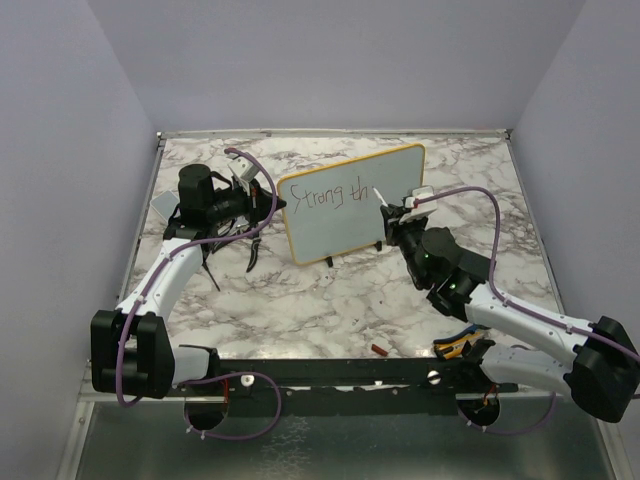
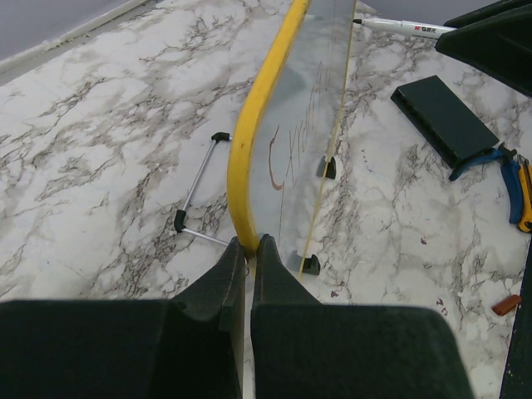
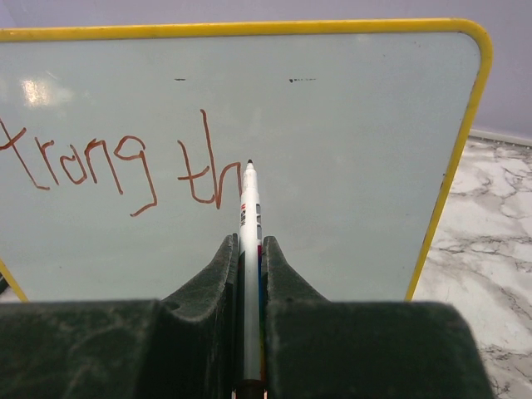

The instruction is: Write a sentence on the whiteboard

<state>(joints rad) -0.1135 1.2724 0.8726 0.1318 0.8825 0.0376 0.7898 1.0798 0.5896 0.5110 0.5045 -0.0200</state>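
Yellow-framed whiteboard (image 1: 345, 238) stands upright on black feet in the middle of the marble table (image 1: 300, 310). Its long axis runs left to right, with the right end swung a little farther from the bases. The written face is turned toward the arms.

On it, the sentence (image 3: 108, 162) reads "Strong th" in reddish-brown strokes. It is one line across the upper half, from the board's left side to about the middle.

The left gripper (image 2: 248, 243) has its fingers pinched on the yellow frame at the board's left edge, near the top corner. The frame passes between the tips.

The right gripper (image 3: 248, 243) has its fingers clamped on a white marker (image 3: 249, 208). The barrel lies along the fingers, dark tip pointing at the board. The tip sits just right of the "h". Whether it touches the surface, I cannot tell.

On the table, written side: a black slab (image 2: 445, 116), with blue-handled pliers (image 2: 499, 166) just beside it.
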